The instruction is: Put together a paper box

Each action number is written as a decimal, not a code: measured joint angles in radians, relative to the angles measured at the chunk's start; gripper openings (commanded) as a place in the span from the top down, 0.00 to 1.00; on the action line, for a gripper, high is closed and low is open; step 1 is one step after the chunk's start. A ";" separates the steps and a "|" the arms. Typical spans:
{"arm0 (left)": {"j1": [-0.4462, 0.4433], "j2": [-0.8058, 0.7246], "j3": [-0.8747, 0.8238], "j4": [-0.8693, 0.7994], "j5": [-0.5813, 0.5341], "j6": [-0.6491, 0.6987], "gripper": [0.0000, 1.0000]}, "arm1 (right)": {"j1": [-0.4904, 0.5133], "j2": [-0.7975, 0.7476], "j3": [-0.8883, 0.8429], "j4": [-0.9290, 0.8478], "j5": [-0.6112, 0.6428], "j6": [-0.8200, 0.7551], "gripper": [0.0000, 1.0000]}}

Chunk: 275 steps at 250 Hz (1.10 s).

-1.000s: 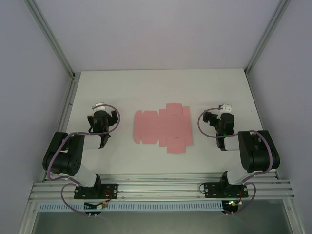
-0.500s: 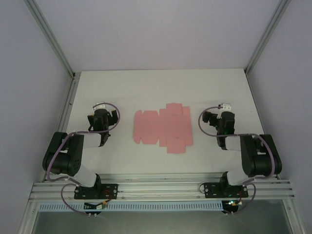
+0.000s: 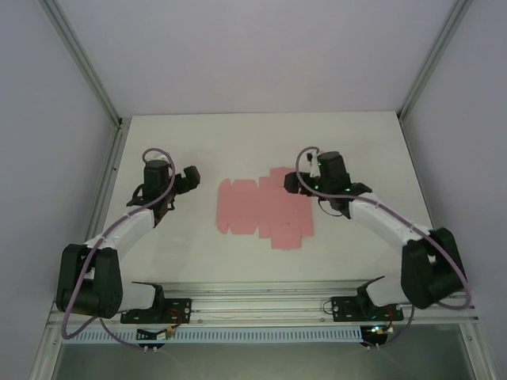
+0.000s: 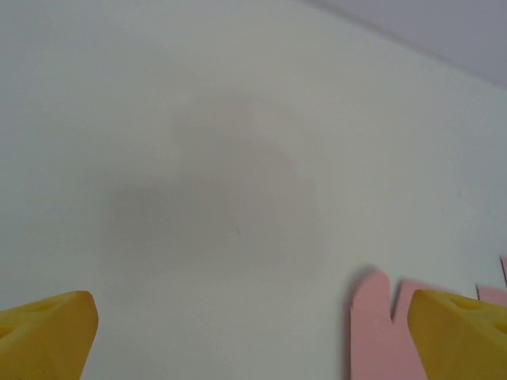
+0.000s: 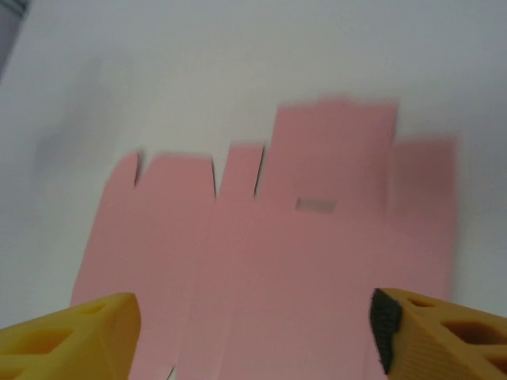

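The paper box (image 3: pixel 265 210) is a flat pink cut-out sheet with tabs, lying unfolded in the middle of the white table. My right gripper (image 3: pixel 291 184) hovers over the sheet's far right part. In the right wrist view its yellow fingers (image 5: pixel 71 340) stand apart, open, with the pink sheet (image 5: pixel 277 253) spread beneath the right gripper (image 5: pixel 253 340) and nothing held. My left gripper (image 3: pixel 188 178) sits just left of the sheet, open over bare table. In the left wrist view the sheet's rounded tab (image 4: pixel 372 332) shows beside the right-hand finger of the left gripper (image 4: pixel 253 340).
The white table (image 3: pixel 198 142) ends at aluminium frame posts on the left (image 3: pixel 111 158) and right (image 3: pixel 412 103). A slotted rail (image 3: pixel 261 305) carrying both arm bases runs along the near edge. Pale walls enclose the back and sides.
Both arms have stretched out from their folded poses. The right gripper swung left onto the sheet's far right part and its jaws narrowed a little. The left gripper turned toward the sheet's left edge.
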 measured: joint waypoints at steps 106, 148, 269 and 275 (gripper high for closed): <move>-0.024 0.074 0.028 -0.113 0.272 -0.053 0.00 | -0.001 0.321 0.072 -0.110 -0.072 0.081 0.40; -0.053 0.181 0.035 -0.107 0.388 -0.073 0.00 | -0.031 0.331 0.055 -0.056 -0.108 0.100 0.42; -0.120 0.364 0.080 0.018 0.587 -0.130 0.14 | -0.076 0.341 -0.021 0.150 -0.233 0.132 0.42; -0.120 0.372 0.080 0.026 0.593 -0.132 0.20 | -0.077 0.343 -0.022 0.158 -0.237 0.133 0.42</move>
